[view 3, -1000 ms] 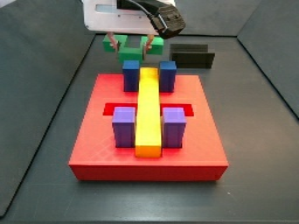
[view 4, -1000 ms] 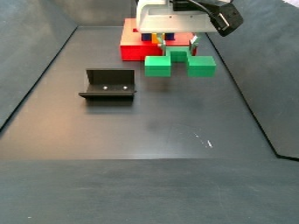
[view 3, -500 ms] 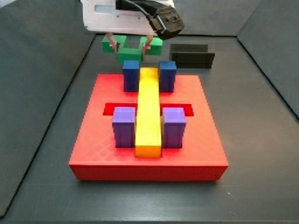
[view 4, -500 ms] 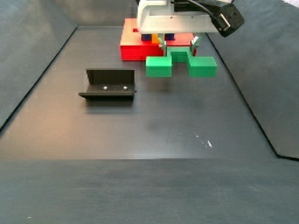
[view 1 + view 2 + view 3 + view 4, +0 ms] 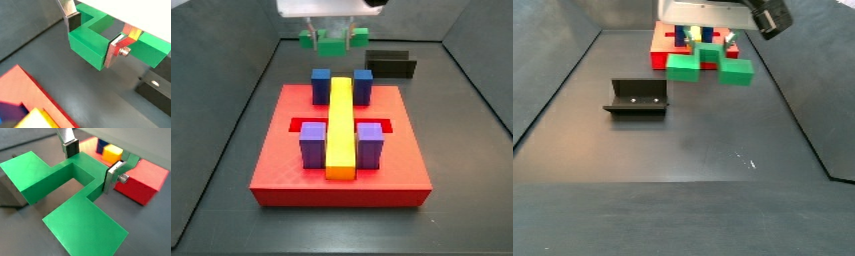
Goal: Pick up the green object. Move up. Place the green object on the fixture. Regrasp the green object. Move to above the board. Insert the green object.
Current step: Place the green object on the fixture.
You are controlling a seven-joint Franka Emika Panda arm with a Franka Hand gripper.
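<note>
The green object (image 5: 333, 41) is a U-shaped block, held in the air behind the red board (image 5: 289, 172). My gripper (image 5: 329, 33) is shut on it; it shows hanging above the floor in a side view (image 5: 706, 66). In both wrist views the silver fingers (image 5: 111, 52) (image 5: 112, 176) clamp the middle bar of the green object (image 5: 85, 46) (image 5: 73, 213). The dark fixture (image 5: 636, 97) stands on the floor right of the gripper (image 5: 708, 42), apart from it, and empty.
The red board carries a long yellow bar (image 5: 341, 125), two blue blocks (image 5: 321, 79) at the far end and two purple blocks (image 5: 313, 142) nearer. The fixture also shows behind the board (image 5: 393, 65). Dark walls enclose the floor.
The gripper has risen with the green object, which now hangs higher above the floor. The board and fixture have not moved.
</note>
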